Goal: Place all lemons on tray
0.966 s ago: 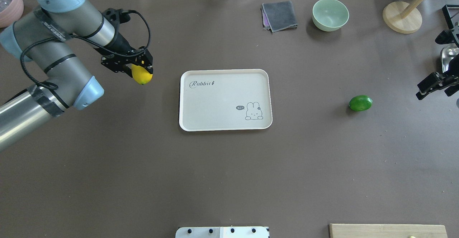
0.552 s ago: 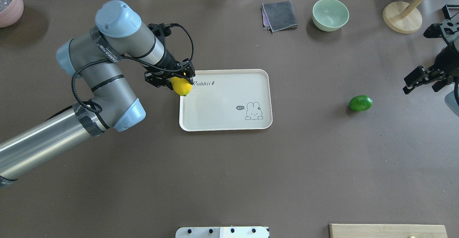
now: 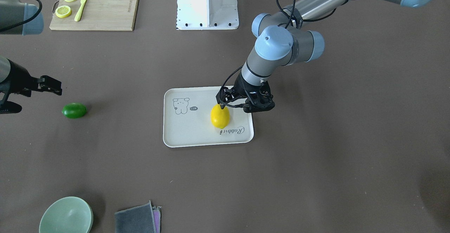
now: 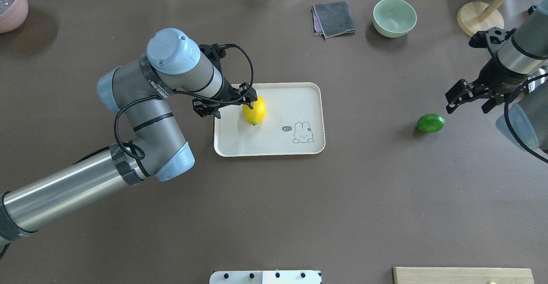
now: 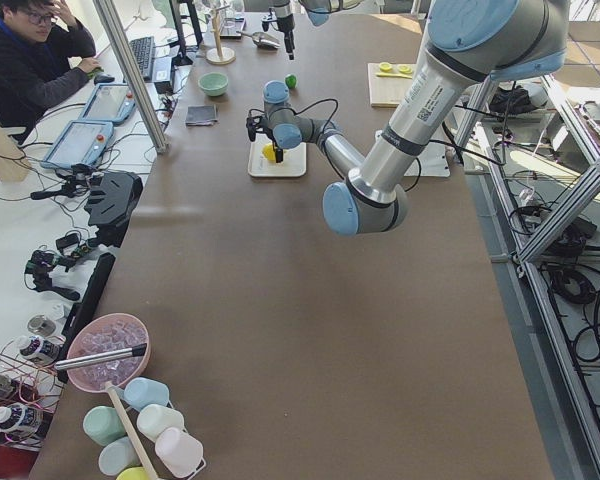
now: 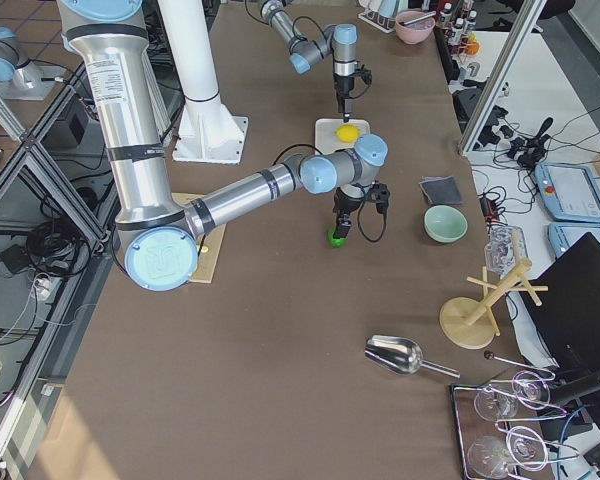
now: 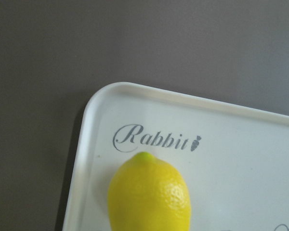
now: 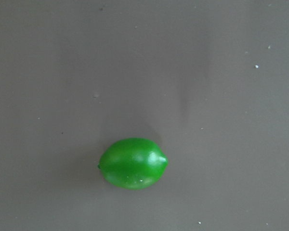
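Tray (image 4: 274, 147), off-white with rounded corners, lies at the middle of the table (image 4: 274, 215). You read its "Rabbit" script (image 7: 156, 139) only in the left wrist and front-facing views; overhead, the left gripper (image 4: 233, 103) covers it. That gripper clamps nothing. Right gripper (image 4: 467, 104) hangs with its jaws spread, holding nothing, toward the table's right edge. Yellow lemon (image 4: 254, 110), pebbled with a greenish tip, rests on the tray beside the script, at the left fingertips. Green lemon (image 4: 430, 123), glossy in the right wrist view, lies on the table near the right gripper.

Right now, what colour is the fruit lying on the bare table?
Glossy green; that lemon shows clearest in the right wrist-mounted view.
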Motion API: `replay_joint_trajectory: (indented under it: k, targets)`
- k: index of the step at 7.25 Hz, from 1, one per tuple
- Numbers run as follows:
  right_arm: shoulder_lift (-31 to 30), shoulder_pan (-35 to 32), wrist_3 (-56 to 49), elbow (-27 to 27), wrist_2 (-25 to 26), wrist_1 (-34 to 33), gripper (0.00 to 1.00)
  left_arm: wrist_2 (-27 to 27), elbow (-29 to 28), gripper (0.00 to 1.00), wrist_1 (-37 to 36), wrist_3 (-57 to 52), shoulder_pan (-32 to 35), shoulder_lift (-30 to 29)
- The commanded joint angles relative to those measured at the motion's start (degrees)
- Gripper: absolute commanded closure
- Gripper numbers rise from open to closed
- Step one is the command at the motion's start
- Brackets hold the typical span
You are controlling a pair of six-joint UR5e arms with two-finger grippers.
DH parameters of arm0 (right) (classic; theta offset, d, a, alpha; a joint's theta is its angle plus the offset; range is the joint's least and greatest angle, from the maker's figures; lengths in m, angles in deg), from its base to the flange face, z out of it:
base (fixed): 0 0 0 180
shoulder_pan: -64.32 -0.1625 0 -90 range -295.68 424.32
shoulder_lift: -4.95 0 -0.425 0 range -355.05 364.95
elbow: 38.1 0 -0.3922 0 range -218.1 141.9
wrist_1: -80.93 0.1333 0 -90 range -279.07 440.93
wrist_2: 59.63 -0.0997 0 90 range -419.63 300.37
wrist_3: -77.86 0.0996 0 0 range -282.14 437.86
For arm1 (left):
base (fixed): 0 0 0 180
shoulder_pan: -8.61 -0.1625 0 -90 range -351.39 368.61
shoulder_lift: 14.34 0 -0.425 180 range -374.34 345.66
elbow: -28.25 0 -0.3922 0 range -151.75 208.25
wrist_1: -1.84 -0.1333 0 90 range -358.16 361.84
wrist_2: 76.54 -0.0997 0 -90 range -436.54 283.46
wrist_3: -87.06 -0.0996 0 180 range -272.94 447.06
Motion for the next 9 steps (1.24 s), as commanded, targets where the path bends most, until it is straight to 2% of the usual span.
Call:
replay_joint_trajectory:
  k: [1,2,3,5,7,8,9]
  targets:
    - [0.41,2.29,5.61,-0.67,0.95,1.25,0.00,0.42,2.22,0.02,0.49,-1.65,4.13,4.16]
    - [0.50,3.42,6.08,-1.20,3.66,1.16,0.00,2.86,2.32,0.02,0.24,-9.66,8.16,6.63]
    - [0.50,3.44,11.13,-1.38,4.81,1.16,0.00,6.10,1.80,0.02,-0.03,-18.36,13.34,9.26]
    - [0.50,4.56,31.81,-1.90,7.88,1.16,0.00,6.93,-2.84,0.02,-0.03,-29.65,17.33,10.34]
    - [0.59,4.93,49.16,-2.43,8.43,1.25,0.01,6.66,-4.54,0.02,0.50,-32.42,17.43,10.26]
    - [0.93,5.02,53.76,-3.56,8.34,1.95,0.01,6.66,-4.63,0.02,0.59,-32.42,17.43,10.26]
    - [1.72,5.02,58.68,-6.27,8.34,5.52,0.01,6.66,-4.63,0.02,0.59,-32.42,17.43,10.26]
